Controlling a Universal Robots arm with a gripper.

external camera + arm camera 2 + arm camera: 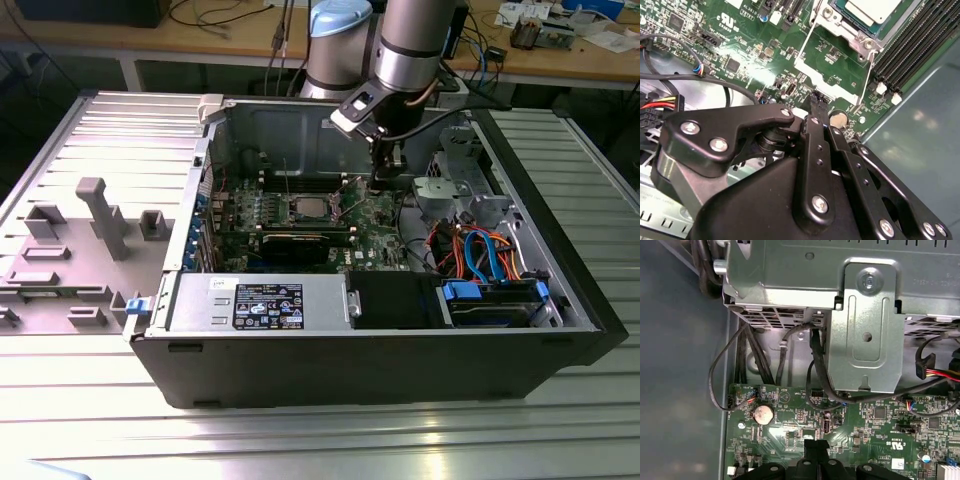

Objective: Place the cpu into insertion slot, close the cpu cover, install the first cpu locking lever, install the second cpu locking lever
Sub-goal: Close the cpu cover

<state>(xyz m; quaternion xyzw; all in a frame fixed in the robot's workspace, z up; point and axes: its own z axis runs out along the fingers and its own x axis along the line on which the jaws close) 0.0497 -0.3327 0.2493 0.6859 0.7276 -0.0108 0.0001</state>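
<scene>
the cpu (872, 9) is seen lying flat in the insertion slot (845, 27), both being cut off by the picture's edge in the second wrist view. just to the exterior view's right of the slot, the cpu cover (807, 67) is stood open, bare green board being shown through its window. further right of the slot, the gripper (818, 100) is held down at the board, its fingers pressed together with nothing made out between them. the tip is set at the cover's free edge; contact cannot be judged. a coin cell (762, 414) is found just past the tip.
</scene>
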